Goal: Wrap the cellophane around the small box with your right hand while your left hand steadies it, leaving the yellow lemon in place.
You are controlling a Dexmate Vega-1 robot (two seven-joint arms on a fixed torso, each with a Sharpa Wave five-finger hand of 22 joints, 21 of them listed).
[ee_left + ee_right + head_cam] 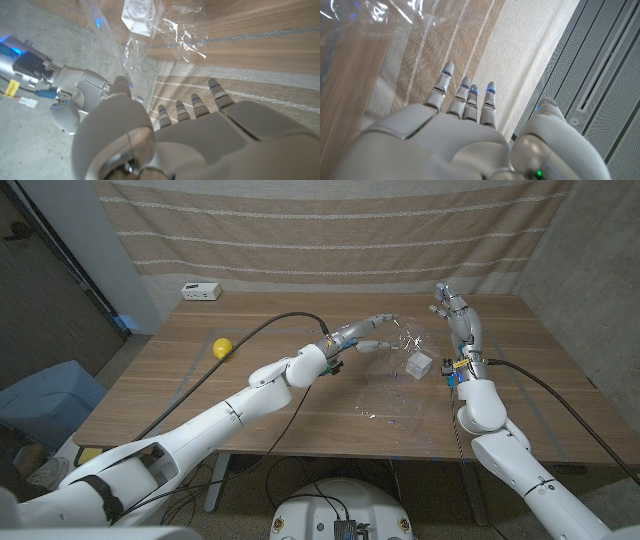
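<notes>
The small white box [418,365] stands on the wooden table [259,440], on a clear crinkled cellophane sheet [392,385] whose far edge is lifted. My left hand [362,335] reaches in just left of the box, fingers straight and apart. In the left wrist view the cellophane [182,30] trails from the box [137,15] down against the thumb of my left hand [200,135]; no pinch shows. My right hand [455,310] is raised behind and right of the box, fingers straight, holding nothing. The yellow lemon [223,347] lies far to the left.
A small white device [201,291] sits at the table's back left edge. A striped curtain [330,230] hangs behind the table. A blue bin [40,395] stands on the floor at the left. My right wrist [75,95] shows in the left wrist view.
</notes>
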